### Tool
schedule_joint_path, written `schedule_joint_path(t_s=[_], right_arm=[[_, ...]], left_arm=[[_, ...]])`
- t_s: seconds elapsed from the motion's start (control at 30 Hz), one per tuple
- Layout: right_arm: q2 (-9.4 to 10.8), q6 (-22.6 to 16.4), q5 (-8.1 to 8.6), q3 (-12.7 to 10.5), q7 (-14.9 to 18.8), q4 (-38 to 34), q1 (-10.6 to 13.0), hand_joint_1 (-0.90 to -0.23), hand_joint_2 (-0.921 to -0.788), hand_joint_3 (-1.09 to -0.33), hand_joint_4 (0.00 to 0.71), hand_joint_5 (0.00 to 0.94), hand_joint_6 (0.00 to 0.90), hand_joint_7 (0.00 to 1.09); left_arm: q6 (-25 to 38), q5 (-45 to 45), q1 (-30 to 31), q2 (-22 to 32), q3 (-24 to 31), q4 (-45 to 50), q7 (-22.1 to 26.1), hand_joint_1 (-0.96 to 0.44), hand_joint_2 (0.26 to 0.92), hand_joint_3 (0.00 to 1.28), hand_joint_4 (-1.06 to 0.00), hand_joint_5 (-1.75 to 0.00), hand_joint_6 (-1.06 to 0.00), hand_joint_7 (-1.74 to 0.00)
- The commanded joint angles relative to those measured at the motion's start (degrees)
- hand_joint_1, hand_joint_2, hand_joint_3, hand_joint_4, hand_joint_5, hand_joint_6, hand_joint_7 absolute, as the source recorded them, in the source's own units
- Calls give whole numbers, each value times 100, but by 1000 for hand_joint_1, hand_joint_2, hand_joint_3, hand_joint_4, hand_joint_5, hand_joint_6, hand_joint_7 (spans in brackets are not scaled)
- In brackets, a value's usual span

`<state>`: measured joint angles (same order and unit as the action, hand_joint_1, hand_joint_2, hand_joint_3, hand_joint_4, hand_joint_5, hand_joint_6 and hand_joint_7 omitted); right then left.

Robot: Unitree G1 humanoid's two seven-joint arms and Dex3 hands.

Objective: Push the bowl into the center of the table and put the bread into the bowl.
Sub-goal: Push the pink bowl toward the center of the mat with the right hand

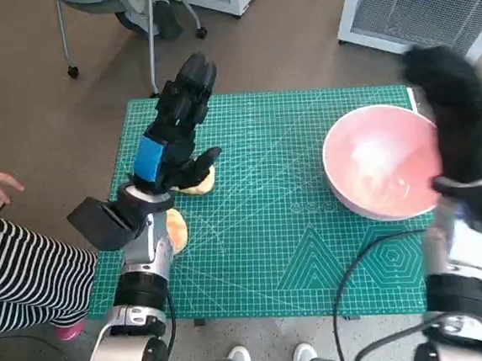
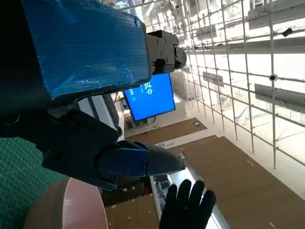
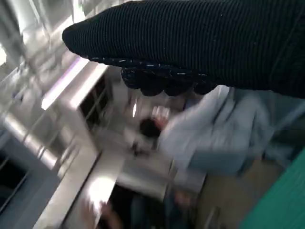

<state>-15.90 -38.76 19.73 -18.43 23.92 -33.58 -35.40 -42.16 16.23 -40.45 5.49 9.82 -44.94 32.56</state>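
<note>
The left hand (image 1: 177,123) hovered spread over the bread (image 1: 197,181), holding nothing, while the right hand (image 1: 453,98), fingers extended and empty, moved beside the pink bowl (image 1: 379,164)

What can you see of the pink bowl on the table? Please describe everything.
The bowl is round, wide and pink, with a glossy inside that looks like plastic or glazed ceramic. It stands upright and holds nothing. It sits on the green mat near the mat's right edge, not at the center. The right hand in its black glove is blurred just beside the rim on the right; whether it touches the bowl cannot be told. Part of the bowl also shows in the left wrist view.
</note>
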Motion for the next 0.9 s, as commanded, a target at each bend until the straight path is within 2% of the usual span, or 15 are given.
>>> schedule_joint_path(t_s=[0.03,0.13,0.47,0.63,0.9], right_arm=[[-214,-115,-205,-232,-368,-389,122,-696,-921,-742,117,15,20,400],[-403,-191,-249,-367,-497,-732,70,-692,-921,-759,109,16,6,383],[-1019,-246,-148,-806,-603,-2185,-166,-678,-921,-763,87,13,13,316],[-1131,-178,-119,-923,-653,-2764,-295,-680,-921,-761,81,8,4,306],[-1169,225,-21,-1085,-655,-3393,-450,-658,-921,-772,63,1,0,293]], left_arm=[[-91,-19,-91,9,15,-96,-23,-696,921,332,-56,-6,1,-259],[-103,-27,-116,9,21,-147,-30,-696,921,332,-57,-6,0,-263],[-128,-67,-143,29,20,-188,-76,-696,921,332,-68,-10,-2,-279],[-110,-61,-138,45,15,-156,-86,-698,921,332,-71,-10,0,-288],[-114,-75,-143,78,15,-148,-104,-699,921,333,-72,-9,1,-294]])
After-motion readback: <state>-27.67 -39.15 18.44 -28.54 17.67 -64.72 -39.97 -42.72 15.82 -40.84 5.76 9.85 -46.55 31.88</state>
